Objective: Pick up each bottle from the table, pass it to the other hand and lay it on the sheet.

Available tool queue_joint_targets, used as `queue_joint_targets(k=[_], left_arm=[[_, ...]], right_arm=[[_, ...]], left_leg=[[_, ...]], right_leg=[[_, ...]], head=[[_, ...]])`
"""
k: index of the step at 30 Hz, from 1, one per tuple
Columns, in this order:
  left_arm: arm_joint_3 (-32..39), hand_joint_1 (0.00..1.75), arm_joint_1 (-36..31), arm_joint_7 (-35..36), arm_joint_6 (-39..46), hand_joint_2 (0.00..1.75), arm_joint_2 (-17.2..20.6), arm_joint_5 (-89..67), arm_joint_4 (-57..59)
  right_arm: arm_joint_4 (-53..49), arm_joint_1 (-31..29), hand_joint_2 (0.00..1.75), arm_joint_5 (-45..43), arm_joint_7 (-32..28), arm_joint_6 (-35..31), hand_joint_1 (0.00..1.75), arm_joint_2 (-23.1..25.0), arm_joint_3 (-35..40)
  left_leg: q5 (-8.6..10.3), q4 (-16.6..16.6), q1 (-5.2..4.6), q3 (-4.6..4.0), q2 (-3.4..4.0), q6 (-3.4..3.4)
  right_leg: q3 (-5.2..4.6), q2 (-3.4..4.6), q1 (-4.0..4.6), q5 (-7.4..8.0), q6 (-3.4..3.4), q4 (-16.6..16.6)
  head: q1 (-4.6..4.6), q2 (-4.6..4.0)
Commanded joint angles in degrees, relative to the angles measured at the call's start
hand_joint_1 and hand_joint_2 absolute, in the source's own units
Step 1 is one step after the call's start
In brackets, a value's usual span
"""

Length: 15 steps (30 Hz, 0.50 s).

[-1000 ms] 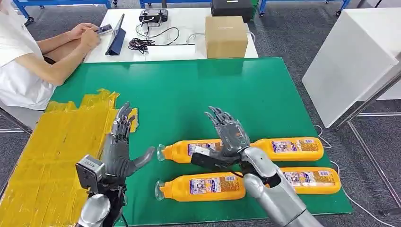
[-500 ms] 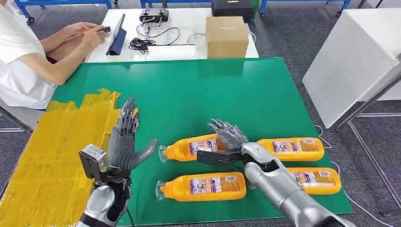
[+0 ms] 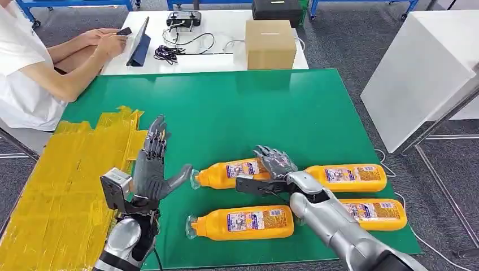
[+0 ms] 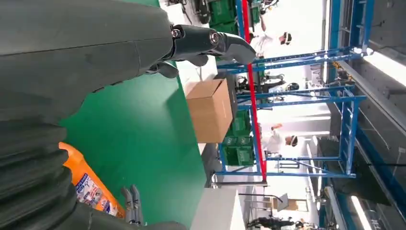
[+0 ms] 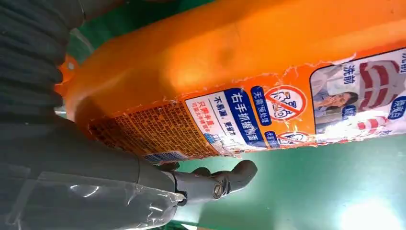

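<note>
Your right hand (image 3: 275,164) rests on the far-left bottle (image 3: 234,173), fingers draped over its base end. It is open and does not grip the bottle. That bottle lies flat on the green table (image 3: 254,107), its long side running left to right and its cap pointing at your left hand (image 3: 152,169). Your left hand is up, fingers spread, holding nothing. It hovers just beside the cap, next to the yellow sheet (image 3: 62,186). Three more bottles lie flat the same way: one (image 3: 243,222) nearer you, two (image 3: 347,177) (image 3: 370,213) past your right hand.
</note>
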Motion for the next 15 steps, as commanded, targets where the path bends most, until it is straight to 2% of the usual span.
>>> queue_joint_targets(k=[1, 8, 9, 10, 11, 12, 15], left_arm=[[-0.8, 0.0, -2.3, 0.2, 0.0, 1.75, 0.1, 0.1, 4.0], [-1.7, 0.0, -3.3, 0.4, 0.1, 1.75, -0.3, 0.4, 5.6], [-1.8, 0.0, -3.4, 0.5, 0.2, 1.75, -0.3, 0.5, 5.8], [-1.9, 0.0, -3.5, 0.5, 0.3, 1.75, -0.4, 0.6, 5.9], [-1.9, 0.0, -3.5, 0.5, 0.4, 1.75, -0.4, 0.6, 5.9], [-1.9, 0.0, -3.5, 0.5, 0.6, 1.75, -0.5, 0.7, 5.8], [-1.7, 0.0, -3.2, 0.6, 0.8, 1.75, -0.4, 0.6, 5.4]], right_arm=[[6.3, -2.1, 1.75, -0.2, 0.2, 0.6, 0.0, 0.9, 2.0], [12.0, -3.4, 1.75, 0.9, 0.9, 0.7, 0.0, 2.6, 3.1], [13.0, -3.6, 1.75, 1.4, 0.8, 0.2, 0.07, 2.9, 3.3], [13.7, -3.8, 1.75, 2.2, 1.0, -0.7, 0.91, 3.2, 3.6], [14.1, -3.8, 1.75, 2.8, 1.3, -1.3, 1.47, 3.5, 3.9], [14.7, -3.9, 1.75, 3.4, 1.5, -2.0, 1.71, 3.8, 3.8], [14.9, -3.5, 1.75, 4.3, 1.6, -4.4, 1.75, 4.5, 2.7]], left_leg=[[-0.01, 0.0, 0.01, 0.11, -0.03, -0.04], [-0.01, -0.1, 0.02, 0.15, -0.01, -0.04], [-0.01, -0.1, 0.04, 0.2, -0.02, -0.06], [-0.01, -0.1, 0.04, 0.18, -0.01, -0.04], [0.0, -0.1, 0.03, 0.18, 0.0, -0.04], [-0.01, -0.1, 0.07, 0.27, 0.01, -0.06], [0.02, -0.1, 0.05, 0.32, 0.01, -0.05]], right_leg=[[0.13, -0.05, 0.01, -0.02, 0.0, -0.1], [0.16, -0.03, 0.03, -0.01, 0.0, -0.1], [0.23, -0.05, 0.05, 0.0, 0.0, -0.1], [0.2, -0.04, 0.04, 0.0, 0.0, -0.1], [0.18, -0.02, 0.04, 0.01, 0.0, -0.1], [0.29, -0.04, 0.07, 0.02, 0.0, -0.2], [0.33, -0.03, 0.05, 0.03, 0.0, -0.1]], head=[[0.0, 0.0], [-0.02, 0.0], [-0.02, 0.0], [-0.02, 0.0], [-0.02, 0.0], [0.0, 0.0], [0.0, 0.0]])
